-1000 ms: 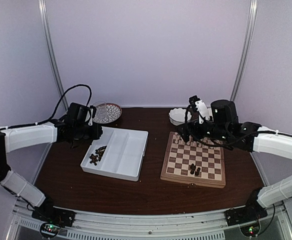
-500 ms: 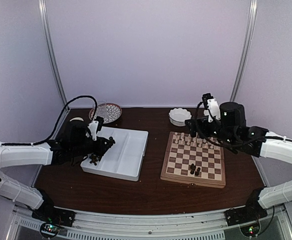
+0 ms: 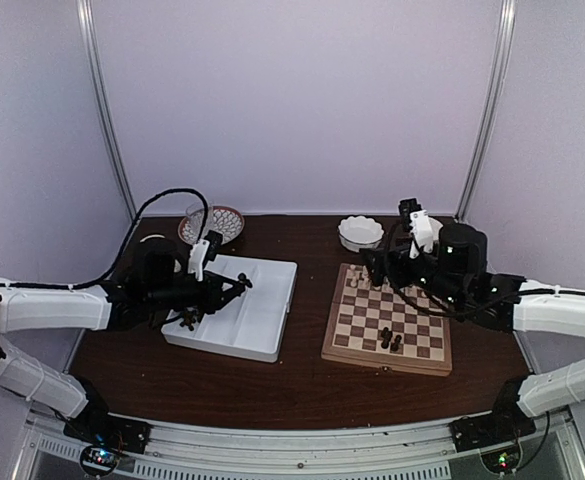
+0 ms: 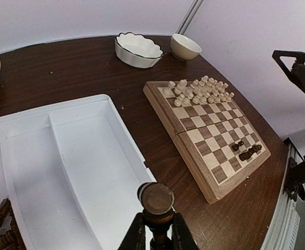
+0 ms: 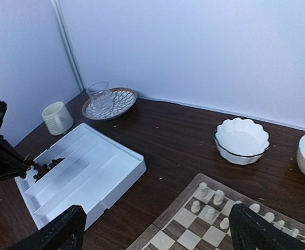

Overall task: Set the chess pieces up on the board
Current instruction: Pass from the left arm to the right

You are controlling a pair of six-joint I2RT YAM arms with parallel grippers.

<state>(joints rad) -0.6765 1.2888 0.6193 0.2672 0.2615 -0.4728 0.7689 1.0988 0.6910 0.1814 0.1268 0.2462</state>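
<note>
Dark chess piece (image 4: 155, 205), clear only from the wrist, fills left fingers (image 4: 135, 237); right fingers (image 5: 61, 232) spread wide.

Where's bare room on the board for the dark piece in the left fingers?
Free: the board's middle rows, between the pale pieces at the far edge and the dark cluster by the near edge; also near squares either side of that cluster. Crowded: the far two rows. The table between tray and board is bare.
</note>
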